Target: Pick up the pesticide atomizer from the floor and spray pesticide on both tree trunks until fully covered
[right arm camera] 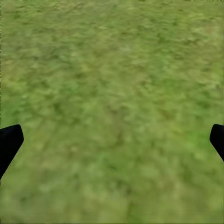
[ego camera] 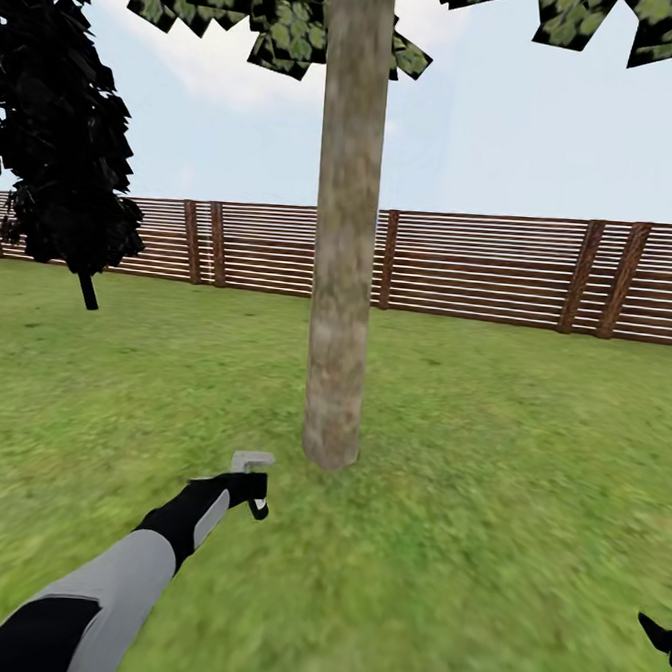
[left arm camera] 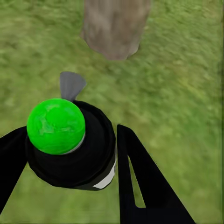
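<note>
A tree stands straight ahead on the garden lawn; its mottled grey-brown trunk [ego camera: 346, 226] rises to a blocky green crown [ego camera: 288, 17]. My left gripper [ego camera: 250, 495] is stretched toward the trunk's foot and is shut on the pesticide atomizer [ego camera: 251, 462], whose grey nozzle points at the trunk from a short way off. In the left wrist view the atomizer [left arm camera: 56, 126] has a bright green cap on a black body, held between my two black fingers [left arm camera: 140, 182], with the trunk base [left arm camera: 115, 25] just beyond. My right gripper [right arm camera: 112, 144] hangs open over bare grass, low at the right [ego camera: 659, 635].
A brown slatted wooden fence [ego camera: 481, 266] runs across the back of the lawn. A dark narrow tree [ego camera: 65, 127] stands at the far left near the fence. Open grass [ego camera: 527, 470] lies on both sides of the trunk.
</note>
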Motion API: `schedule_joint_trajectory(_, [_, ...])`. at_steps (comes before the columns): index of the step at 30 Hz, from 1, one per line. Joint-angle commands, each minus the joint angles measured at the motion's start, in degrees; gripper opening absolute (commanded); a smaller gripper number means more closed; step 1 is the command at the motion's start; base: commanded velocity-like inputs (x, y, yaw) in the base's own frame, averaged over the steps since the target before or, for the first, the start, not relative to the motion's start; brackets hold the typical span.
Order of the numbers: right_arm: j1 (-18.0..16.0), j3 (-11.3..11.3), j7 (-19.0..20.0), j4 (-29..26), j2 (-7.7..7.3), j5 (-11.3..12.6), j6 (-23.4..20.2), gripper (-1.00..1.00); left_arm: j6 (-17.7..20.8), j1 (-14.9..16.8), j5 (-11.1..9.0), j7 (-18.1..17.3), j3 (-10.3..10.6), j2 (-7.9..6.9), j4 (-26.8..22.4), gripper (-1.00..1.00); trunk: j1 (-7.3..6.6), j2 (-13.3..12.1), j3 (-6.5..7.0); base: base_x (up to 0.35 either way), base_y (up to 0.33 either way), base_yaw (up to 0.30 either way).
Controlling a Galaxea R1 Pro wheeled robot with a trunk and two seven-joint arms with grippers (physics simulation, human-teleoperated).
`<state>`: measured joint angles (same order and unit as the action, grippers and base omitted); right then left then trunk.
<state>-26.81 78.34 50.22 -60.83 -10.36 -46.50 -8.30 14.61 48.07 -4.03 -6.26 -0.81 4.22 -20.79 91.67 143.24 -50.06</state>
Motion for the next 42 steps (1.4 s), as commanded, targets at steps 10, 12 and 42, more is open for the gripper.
schedule_joint_trajectory(10, [0.0, -0.6, 0.0, -3.0, 4.15, -0.3, -3.3, 1.00, -3.7, -0.2, 0.2, 0.1, -0.1, -0.13, 4.6, -1.00, 0.00, 0.0, 0.00, 0.328, -0.033, 0.000])
schedule_joint_trajectory(12, [0.0, -3.9, 0.0, -3.0, 4.25, -0.3, -9.0, 1.00, -3.9, -0.2, 0.2, 0.1, -0.1, -0.11, 4.7, -1.00, 0.00, 0.0, 0.00, 0.331, -0.108, 0.000])
schedule_joint_trajectory(42, [0.0, -10.7, 0.0, -3.0, 4.29, -0.2, -15.1, 1.00, 8.5, -0.2, 9.6, 0.2, 0.0, -0.50, 4.6, -1.00, 0.00, 0.0, 0.00, 0.261, -0.069, -0.064])
